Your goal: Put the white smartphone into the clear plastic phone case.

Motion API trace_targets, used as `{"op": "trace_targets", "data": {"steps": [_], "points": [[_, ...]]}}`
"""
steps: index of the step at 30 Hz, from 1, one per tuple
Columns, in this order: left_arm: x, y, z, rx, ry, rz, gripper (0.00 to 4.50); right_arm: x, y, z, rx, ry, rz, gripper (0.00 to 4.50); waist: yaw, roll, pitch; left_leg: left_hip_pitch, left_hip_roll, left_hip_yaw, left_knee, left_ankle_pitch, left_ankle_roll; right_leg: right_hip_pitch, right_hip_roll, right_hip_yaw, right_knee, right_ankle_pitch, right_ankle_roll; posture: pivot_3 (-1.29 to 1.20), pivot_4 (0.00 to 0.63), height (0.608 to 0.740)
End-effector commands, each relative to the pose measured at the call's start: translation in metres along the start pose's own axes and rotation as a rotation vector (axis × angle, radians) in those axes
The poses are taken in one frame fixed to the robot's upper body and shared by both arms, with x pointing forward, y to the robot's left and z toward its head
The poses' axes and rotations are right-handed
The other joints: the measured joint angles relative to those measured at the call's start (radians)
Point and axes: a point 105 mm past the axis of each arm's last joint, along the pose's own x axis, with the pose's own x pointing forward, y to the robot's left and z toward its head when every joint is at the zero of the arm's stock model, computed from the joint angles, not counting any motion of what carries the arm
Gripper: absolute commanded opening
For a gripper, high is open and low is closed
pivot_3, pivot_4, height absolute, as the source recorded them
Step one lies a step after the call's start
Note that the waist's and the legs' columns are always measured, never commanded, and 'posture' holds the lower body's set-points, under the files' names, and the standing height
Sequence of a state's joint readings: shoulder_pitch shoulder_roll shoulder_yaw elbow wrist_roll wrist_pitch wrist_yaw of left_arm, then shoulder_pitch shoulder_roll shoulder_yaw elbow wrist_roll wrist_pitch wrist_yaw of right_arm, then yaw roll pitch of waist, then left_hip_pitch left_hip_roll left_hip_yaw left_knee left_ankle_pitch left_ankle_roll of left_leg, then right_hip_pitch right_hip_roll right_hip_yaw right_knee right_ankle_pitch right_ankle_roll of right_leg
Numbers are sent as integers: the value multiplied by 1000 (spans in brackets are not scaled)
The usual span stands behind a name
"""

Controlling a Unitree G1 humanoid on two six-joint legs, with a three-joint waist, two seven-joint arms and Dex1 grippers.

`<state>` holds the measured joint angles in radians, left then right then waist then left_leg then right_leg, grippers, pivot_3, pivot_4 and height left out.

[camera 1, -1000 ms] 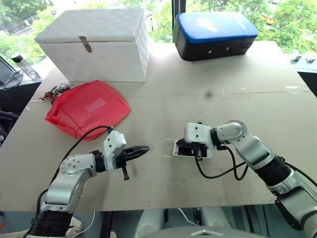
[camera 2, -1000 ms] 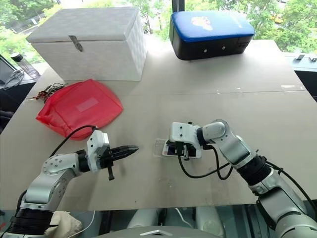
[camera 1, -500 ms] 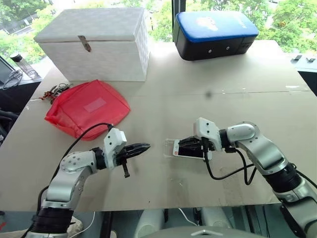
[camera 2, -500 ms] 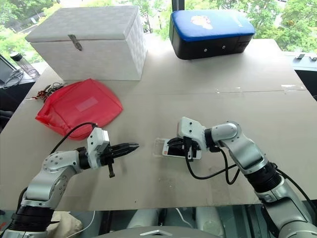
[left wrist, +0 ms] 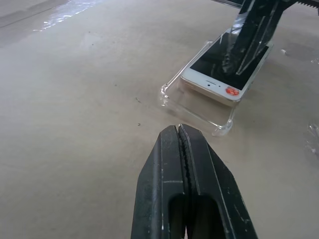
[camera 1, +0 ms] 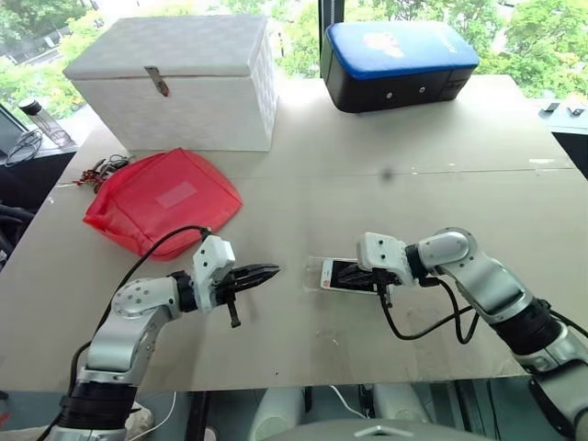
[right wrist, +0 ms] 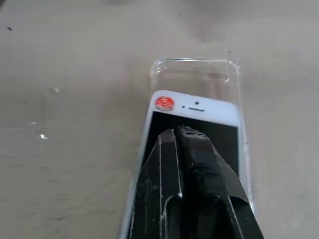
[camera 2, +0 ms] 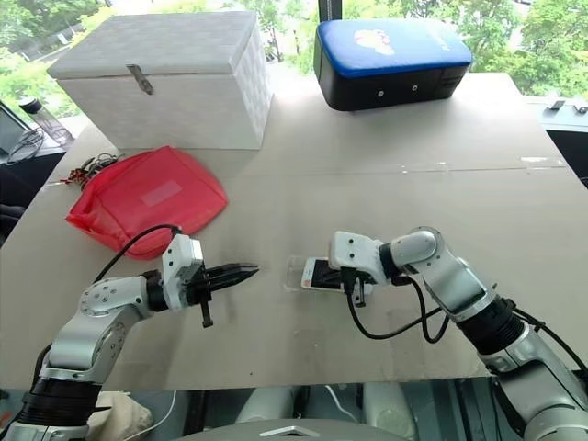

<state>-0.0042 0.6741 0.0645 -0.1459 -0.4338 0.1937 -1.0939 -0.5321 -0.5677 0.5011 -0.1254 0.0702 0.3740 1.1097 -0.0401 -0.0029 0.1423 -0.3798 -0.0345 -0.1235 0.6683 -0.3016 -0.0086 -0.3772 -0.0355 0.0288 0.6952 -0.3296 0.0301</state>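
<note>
The white smartphone (right wrist: pixel 194 124) lies screen-up, partly inside the clear plastic phone case (right wrist: pixel 195 74) near the tabletop (camera 1: pixel 386 138) front edge, the case's far end uncovered. The right gripper (right wrist: pixel 185 137), jaws shut, rests on the screen. At 9 o'clock, across bare board, the left gripper (camera 1: pixel 265 273) hovers, jaws shut, holding nothing

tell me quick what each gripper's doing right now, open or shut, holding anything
Left gripper: jaws shut, holding nothing, above the table short of the clear plastic phone case.
Right gripper: jaws shut, holding nothing, tips over the white smartphone screen.
</note>
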Motion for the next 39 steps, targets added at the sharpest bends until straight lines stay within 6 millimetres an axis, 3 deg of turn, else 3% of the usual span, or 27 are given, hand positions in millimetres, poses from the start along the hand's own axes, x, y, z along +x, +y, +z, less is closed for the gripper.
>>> {"op": "trace_targets", "data": {"steps": [1, 13, 22, 26, 32, 36, 39], "points": [[-2, -2, 6, 22, -8, -3, 0, 9, 10, -33, 56, 114, 53, 17, 1, 0, 0, 0, 0, 0, 0, 0, 0, 0, 0, 0, 0, 0, 0, 0, 150, 740], [0, -3, 9, 22, -11, -8, 0, 24, 32, -65, 44, 229, 188, 17, 2, -2, -8, 6, 0, 0, 0, 0, 0, 5, 0, 0, -1, 0, 0, 0, 150, 740], [0, -5, 11, 28, -12, -18, 0, 33, 35, -91, 58, 313, 184, 17, 2, 0, -17, 34, 0, 0, -10, -3, 5, 33, 0, 0, -9, 0, 0, 0, 150, 740], [0, -6, 11, 28, -11, -29, 0, 26, 33, -95, 62, 328, 180, 17, 4, 1, -25, 38, 0, -1, -17, -3, 5, 36, 0, 0, -15, 0, 0, 0, 150, 740], [1, -7, 11, 30, -7, -46, 0, 23, 55, -109, 24, 382, 302, 17, 13, 1, -32, 37, 0, -1, -17, -3, 5, 36, -1, -1, -17, 0, 0, 0, 150, 740], [1, -6, 11, 31, -9, -47, 0, 28, 53, -108, -8, 370, 288, 17, 20, 1, -34, 37, 0, -1, -18, -3, 5, 36, -1, -1, -18, 0, 0, 0, 150, 740], [1, -6, 11, 30, -7, -45, 0, 35, 33, -83, 45, 229, 165, 17, 21, 0, -35, 37, 0, -1, -19, -3, 5, 36, 0, 0, -18, 0, 0, 0, 150, 740]]}}
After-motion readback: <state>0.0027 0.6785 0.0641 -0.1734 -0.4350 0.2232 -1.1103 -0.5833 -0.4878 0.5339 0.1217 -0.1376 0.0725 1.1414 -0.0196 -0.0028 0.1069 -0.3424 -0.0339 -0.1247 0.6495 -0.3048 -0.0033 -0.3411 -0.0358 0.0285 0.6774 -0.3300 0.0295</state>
